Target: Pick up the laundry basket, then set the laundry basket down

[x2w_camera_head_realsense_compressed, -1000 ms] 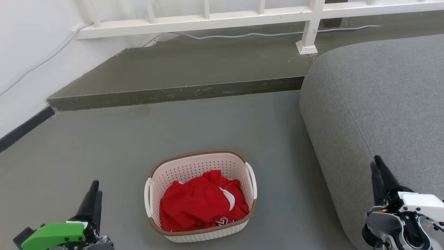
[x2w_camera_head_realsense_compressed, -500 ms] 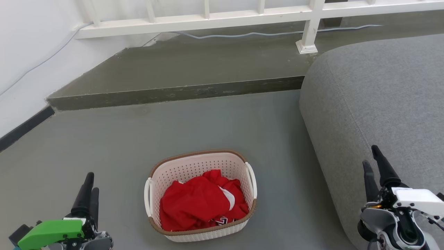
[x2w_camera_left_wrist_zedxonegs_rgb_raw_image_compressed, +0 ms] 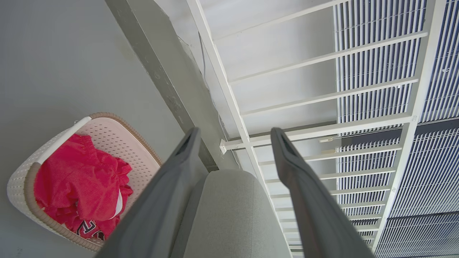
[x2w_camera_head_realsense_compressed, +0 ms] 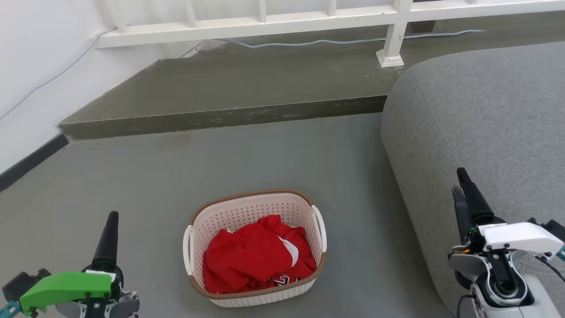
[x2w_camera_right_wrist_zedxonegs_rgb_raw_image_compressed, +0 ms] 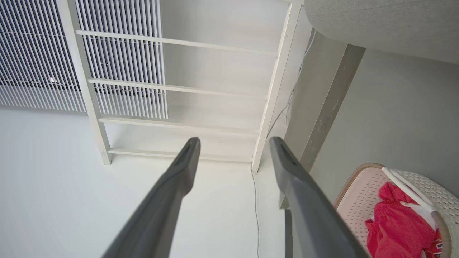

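Pick not started: laundry basket point(x2w_camera_head_realsense_compressed: 247, 212) sits on the grey floor point(x2w_camera_head_realsense_compressed: 282, 159) with red clothing point(x2w_camera_head_realsense_compressed: 251, 256) inside, both white loop handles untouched. Left gripper point(x2w_camera_head_realsense_compressed: 112, 216) and right gripper point(x2w_camera_head_realsense_compressed: 457, 179) hang well apart on either side of it, each with fingers spread and holding nothing, the right one over the grey sofa point(x2w_camera_head_realsense_compressed: 485, 110). Left to do, as I read it: reach the handles, grip, lift, set down

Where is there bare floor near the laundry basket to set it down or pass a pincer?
Widest bare floor lies between the laundry basket and the step, and leftward to the black baseboard. A narrower strip separates the basket from the grey sofa. The basket itself is crowded with red clothing.
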Motion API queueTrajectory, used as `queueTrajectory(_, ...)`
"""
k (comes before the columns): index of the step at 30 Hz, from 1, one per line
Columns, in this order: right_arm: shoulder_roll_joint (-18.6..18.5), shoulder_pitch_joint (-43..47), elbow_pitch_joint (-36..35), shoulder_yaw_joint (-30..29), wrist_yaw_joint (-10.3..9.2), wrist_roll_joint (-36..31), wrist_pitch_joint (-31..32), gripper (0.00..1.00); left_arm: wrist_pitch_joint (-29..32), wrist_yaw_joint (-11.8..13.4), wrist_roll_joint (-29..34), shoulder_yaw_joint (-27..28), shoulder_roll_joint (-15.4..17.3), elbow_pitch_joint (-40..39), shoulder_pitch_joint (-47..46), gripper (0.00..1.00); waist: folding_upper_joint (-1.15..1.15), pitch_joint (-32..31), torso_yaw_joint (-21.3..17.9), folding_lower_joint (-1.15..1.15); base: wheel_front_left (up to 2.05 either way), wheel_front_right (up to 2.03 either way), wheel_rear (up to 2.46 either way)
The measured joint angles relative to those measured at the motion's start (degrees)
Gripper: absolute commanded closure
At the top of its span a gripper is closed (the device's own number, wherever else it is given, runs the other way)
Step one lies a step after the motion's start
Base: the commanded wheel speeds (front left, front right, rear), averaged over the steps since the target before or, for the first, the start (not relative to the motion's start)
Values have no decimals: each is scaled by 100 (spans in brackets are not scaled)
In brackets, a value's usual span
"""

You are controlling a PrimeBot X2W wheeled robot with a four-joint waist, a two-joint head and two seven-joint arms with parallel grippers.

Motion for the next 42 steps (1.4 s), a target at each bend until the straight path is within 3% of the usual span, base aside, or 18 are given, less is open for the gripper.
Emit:
queueTrajectory(10, -268, -187, -40, 490, 2, -1018, -241, 0, -241, 3, 1252, -241, 275, -103, -7, 0, 0, 18, -6, 0, 0, 0, 0)
queueTrajectory(18, -421, -344, -38, 856, -11, -1909, -407, 0, -402, 222, 2231, -365, 383, -211, -48, 0, 0, 26, -9, 0, 0, 0, 0)
queueTrajectory(30, -503, -533, -59, 1220, -360, -3109, -633, 0, -647, 506, 3310, -555, 381, -364, -57, 0, 0, 55, -16, 0, 0, 0, 0)
queueTrajectory(42, -515, -661, -124, 1600, -509, -4075, -872, 0, -890, 657, 4208, -626, 349, -498, -73, 0, 0, 84, -16, 0, 0, 0, 0)
